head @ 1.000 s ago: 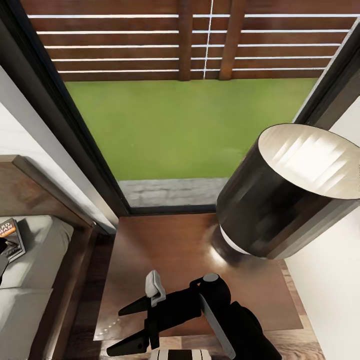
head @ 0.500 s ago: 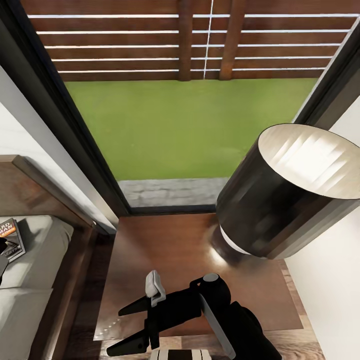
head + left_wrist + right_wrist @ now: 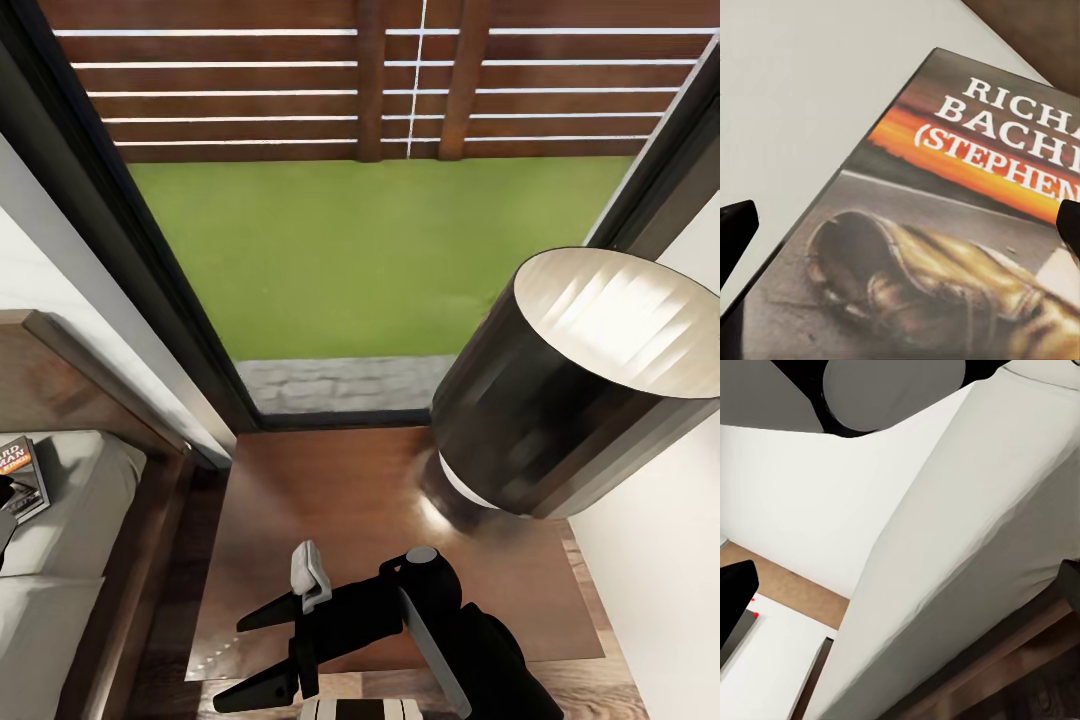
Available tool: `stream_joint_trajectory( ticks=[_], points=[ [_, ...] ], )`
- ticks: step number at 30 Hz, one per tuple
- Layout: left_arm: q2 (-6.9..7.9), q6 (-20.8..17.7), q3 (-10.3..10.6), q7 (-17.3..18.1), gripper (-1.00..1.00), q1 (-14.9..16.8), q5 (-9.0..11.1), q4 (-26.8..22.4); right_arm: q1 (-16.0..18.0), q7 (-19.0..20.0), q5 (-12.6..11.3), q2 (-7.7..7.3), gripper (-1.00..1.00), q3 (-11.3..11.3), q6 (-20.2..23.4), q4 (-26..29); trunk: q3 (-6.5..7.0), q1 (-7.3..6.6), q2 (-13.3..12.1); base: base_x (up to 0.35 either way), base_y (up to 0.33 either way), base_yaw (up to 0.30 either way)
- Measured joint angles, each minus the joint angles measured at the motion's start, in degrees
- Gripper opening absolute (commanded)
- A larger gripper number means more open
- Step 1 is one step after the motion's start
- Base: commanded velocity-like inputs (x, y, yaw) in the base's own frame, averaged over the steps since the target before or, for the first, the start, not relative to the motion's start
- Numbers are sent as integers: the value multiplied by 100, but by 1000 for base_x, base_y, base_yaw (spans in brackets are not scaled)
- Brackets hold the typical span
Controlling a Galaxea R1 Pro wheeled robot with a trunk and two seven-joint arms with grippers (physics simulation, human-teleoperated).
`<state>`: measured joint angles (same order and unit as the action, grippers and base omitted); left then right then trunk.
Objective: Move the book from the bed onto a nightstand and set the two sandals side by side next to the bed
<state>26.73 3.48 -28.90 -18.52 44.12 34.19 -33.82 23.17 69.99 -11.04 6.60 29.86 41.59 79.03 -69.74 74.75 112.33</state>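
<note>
On smooth pale mattress (image 3: 810, 82), thin glossy-covered rectangular book (image 3: 945, 225).

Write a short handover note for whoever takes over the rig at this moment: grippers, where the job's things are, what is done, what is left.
Left gripper: open, hovering over the book, fingertips straddling it, not yet gripping.
Right gripper: open and empty, over the nightstand's front edge.
Book: lying flat on the bed near the headboard.
Nightstand: beside the bed, lamp at its right rear; bare top in front and left of the lamp.
Done: nothing placed.
Left: grasp the book, set it on the nightstand, then find the sandals and pair them beside the bed.
</note>
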Motion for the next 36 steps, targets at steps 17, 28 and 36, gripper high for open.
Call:
stream_joint_trajectory(
  ticks=[17,28,36],
  points=[
    [0,1,-3,-4,100,-3,-11,-1,-1,0,1,0,100,0,0,0,0,0,0,0,-15,0],
    [0,6,-3,-7,100,-2,-7,2,0,0,0,0,100,0,0,1,0,0,0,0,-5,0],
    [1,5,-1,-5,100,-2,-11,4,0,1,2,0,100,0,0,0,0,0,0,0,-86,0]
  ],
)
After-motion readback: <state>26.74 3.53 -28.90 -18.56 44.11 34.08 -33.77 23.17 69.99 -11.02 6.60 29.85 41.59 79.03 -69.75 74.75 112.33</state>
